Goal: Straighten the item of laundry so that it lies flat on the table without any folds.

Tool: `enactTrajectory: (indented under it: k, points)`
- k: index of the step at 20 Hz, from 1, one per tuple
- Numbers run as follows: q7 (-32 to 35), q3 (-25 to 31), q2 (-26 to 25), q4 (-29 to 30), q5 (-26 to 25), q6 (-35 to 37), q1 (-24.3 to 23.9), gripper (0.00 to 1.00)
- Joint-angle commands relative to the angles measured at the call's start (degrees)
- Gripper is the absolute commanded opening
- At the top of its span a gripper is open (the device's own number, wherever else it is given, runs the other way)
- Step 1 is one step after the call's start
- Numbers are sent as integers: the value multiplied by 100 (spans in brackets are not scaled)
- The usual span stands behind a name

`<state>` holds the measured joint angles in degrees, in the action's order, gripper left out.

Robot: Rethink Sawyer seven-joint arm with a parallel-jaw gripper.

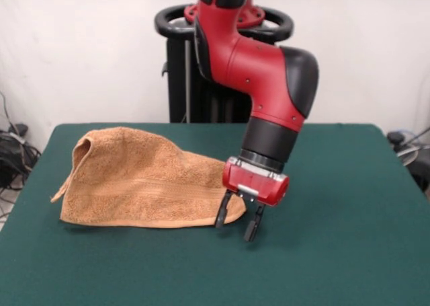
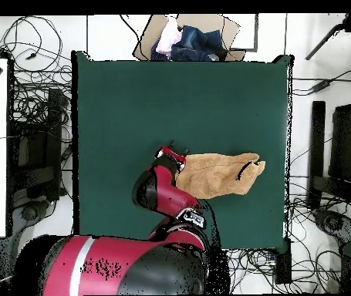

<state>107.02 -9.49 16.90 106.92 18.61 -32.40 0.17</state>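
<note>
Towel (image 1: pixel 141 181), still folded and bunched on the green tabletop (image 1: pixel 336 252), is seen stretching lengthwise leftward in the front view from the pincer (image 1: pixel 238 225), whose parted, empty fingers straddle its near corner.

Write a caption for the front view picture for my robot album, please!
Red robot gripper, fingers open, at the corner of a folded orange-tan terry towel on the dark green felt table.

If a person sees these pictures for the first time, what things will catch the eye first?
First the red and black arm, whose gripper hangs open at the corner of the towel. Next the orange-tan towel itself, folded over and humped up on the dark green table, toward the picture's left in the front view.
</note>
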Motion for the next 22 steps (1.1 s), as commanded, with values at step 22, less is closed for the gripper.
enactTrajectory:
  k: [22]
  points:
    - [791,-409,0,545,95,1457,462,100]
